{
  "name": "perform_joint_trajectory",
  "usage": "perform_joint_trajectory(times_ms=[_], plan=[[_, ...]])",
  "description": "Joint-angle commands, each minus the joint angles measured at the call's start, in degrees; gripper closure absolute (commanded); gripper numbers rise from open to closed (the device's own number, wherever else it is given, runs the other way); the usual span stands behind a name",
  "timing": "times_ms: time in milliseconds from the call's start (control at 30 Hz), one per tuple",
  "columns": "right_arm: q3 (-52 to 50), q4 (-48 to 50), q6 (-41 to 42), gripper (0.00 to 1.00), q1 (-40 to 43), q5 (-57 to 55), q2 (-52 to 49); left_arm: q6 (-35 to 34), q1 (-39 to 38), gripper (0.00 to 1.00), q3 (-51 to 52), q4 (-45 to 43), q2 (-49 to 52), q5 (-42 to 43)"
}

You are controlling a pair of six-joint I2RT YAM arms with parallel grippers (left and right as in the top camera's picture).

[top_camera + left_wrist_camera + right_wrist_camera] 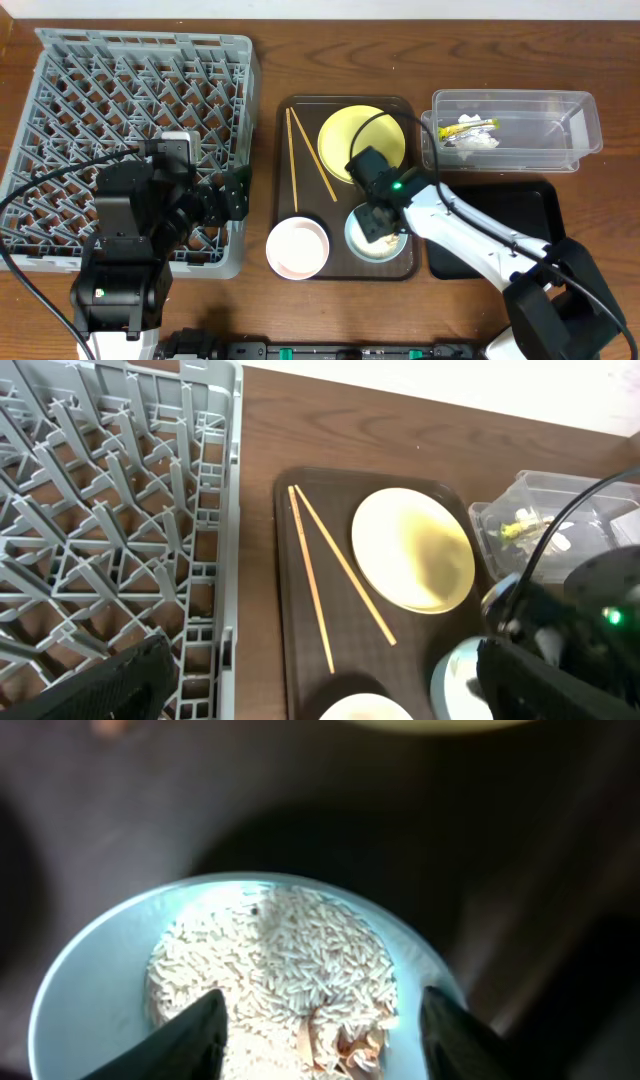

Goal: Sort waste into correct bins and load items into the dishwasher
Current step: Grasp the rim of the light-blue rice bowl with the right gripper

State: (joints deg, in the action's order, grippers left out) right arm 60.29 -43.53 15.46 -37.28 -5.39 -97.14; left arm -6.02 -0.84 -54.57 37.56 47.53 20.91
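My right gripper (378, 218) is open, low over the light blue bowl (356, 238) on the brown tray. In the right wrist view its fingers (322, 1010) straddle the beige food scraps (280, 960) in that bowl (90, 990). The yellow plate (355, 135), the chopsticks (300, 155) and the white bowl (297, 248) lie on the same tray. My left gripper (225, 195) is open and empty at the right edge of the grey dish rack (130, 90). The clear tub (515, 150) holds the wrapper (465, 127) and the tissue (482, 140). The black tray (500, 215) lies below it.
The dark brown serving tray (345, 105) sits between the rack and the bins. The left wrist view shows the rack (100, 510), chopsticks (315, 600), plate (415, 550), tub (530, 510) and my right arm (570, 650) at the lower right.
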Motion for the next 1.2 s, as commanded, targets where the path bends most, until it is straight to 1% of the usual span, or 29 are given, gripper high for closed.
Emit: perform_joint_trajectory(times_ms=[0,100,133,200,300,367,433,500,567,633,700,833,900,967,1000,1033,1167], plan=[[-0.02,1.64,2.62,0.39,3.06,-6.62,-0.63,-0.28,0.24,0.02,-1.11,0.15,0.07,0.70],[0.44,2.43,2.38,0.41,4.55,-6.25,-0.63,-0.28,0.24,0.03,-1.11,0.15,0.07,0.70],[1.01,2.23,1.01,0.43,4.74,-4.50,-0.61,-0.28,0.24,0.03,-1.11,0.15,0.07,0.70],[2.75,1.55,-4.50,0.46,4.57,2.54,-0.13,-0.28,0.24,0.03,-1.11,0.15,0.07,0.70],[5.18,-0.07,-9.53,0.44,3.23,13.09,1.20,-0.28,0.24,0.03,-1.11,0.15,0.07,0.70],[6.21,-1.51,-10.88,0.42,1.68,16.90,2.12,-0.28,0.24,0.03,-1.11,0.15,0.07,0.70],[6.34,-2.29,-10.84,0.38,-0.20,17.31,2.43,-0.28,0.24,0.03,-1.11,0.15,0.07,0.70],[6.19,-2.97,-10.64,0.37,-2.27,15.61,1.77,-0.28,0.24,0.03,-1.11,0.15,0.07,0.70],[5.92,-3.26,-8.50,0.37,-3.98,10.73,0.44,-0.28,0.24,0.03,-1.11,0.15,0.07,0.70],[5.40,-3.15,-4.02,0.40,-5.57,3.67,-1.60,-0.28,0.24,0.03,-1.11,0.15,0.07,0.70],[5.33,-3.19,-0.98,0.46,-6.29,-0.50,-3.93,-0.28,0.24,0.02,-1.11,0.15,0.07,0.70],[5.33,-2.45,0.04,0.64,-6.29,-0.81,-7.43,-0.28,0.24,0.03,-1.11,0.15,0.07,0.72],[5.33,-2.36,0.22,0.77,-6.25,-0.81,-7.87,-0.28,0.24,0.03,-1.11,0.15,0.07,0.70],[5.33,-2.34,0.22,0.93,-6.32,-0.85,-7.85,-0.28,0.24,0.03,-1.11,0.15,0.07,0.70],[5.33,-2.32,0.33,0.97,-6.32,-0.85,-7.85,-0.28,0.24,0.03,-1.11,0.15,0.07,0.70],[5.33,-2.34,0.85,0.99,-6.29,-0.85,-7.85,-0.28,0.24,0.03,-1.11,0.15,0.07,0.70],[5.33,-2.73,3.32,0.99,-5.90,-1.81,-7.74,-0.28,0.24,0.02,-1.11,0.15,0.07,0.70]])
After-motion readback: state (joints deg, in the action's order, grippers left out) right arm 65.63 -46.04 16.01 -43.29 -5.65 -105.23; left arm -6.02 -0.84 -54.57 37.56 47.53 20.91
